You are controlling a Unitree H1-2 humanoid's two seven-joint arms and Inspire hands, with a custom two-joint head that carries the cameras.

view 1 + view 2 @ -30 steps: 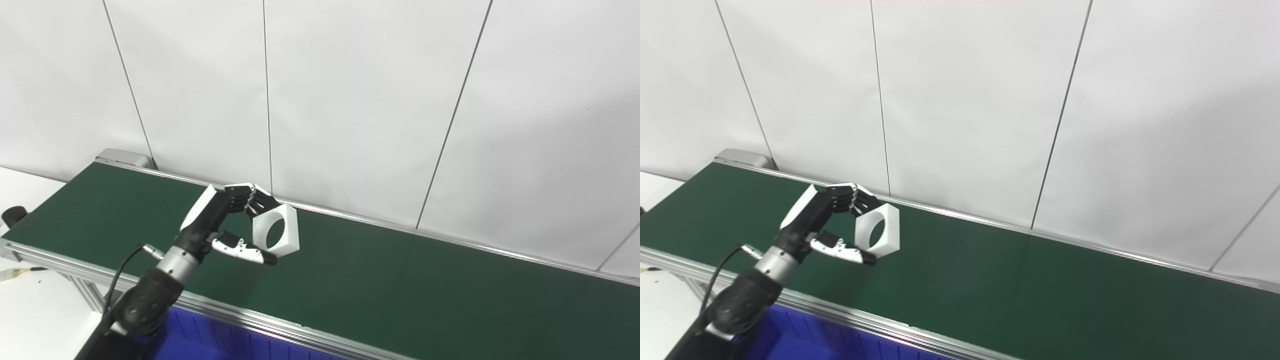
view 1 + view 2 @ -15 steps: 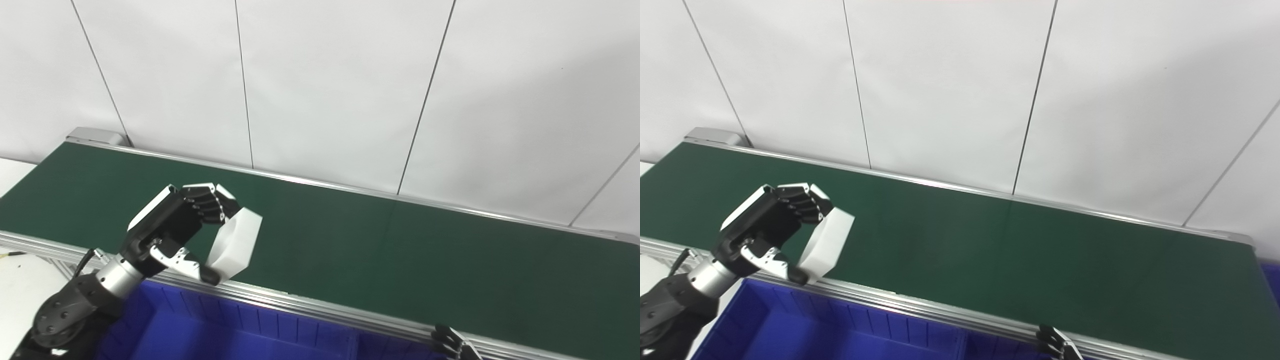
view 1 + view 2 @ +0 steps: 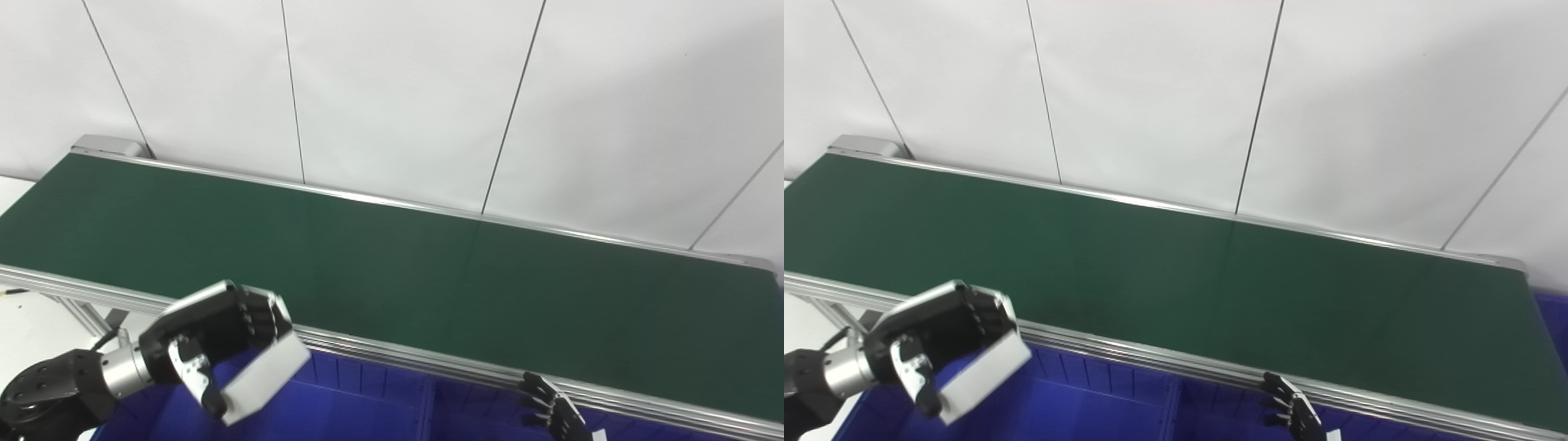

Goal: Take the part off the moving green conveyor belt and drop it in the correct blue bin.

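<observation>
My left hand (image 3: 208, 346) is shut on the white square part (image 3: 264, 378), fingers on top and thumb below. It holds the part edge-on, in front of the belt's near rail and above the left blue bin (image 3: 343, 407). The same hand (image 3: 928, 346) and part (image 3: 979, 378) show in the right eye view. The green conveyor belt (image 3: 392, 269) carries nothing. My right hand (image 3: 554, 413) shows only in part at the bottom edge, its fingers spread apart and empty.
An aluminium rail (image 3: 429, 361) runs along the belt's near side, with blue bins below it split by a divider (image 3: 427, 407). A white panelled wall (image 3: 392, 92) stands behind the belt. A white table (image 3: 37, 324) lies at the left.
My left hand has carried the part off the belt, toward me over the near rail, and lowered it above the blue bin. The part has turned edge-on. The camera has tilted downward.
</observation>
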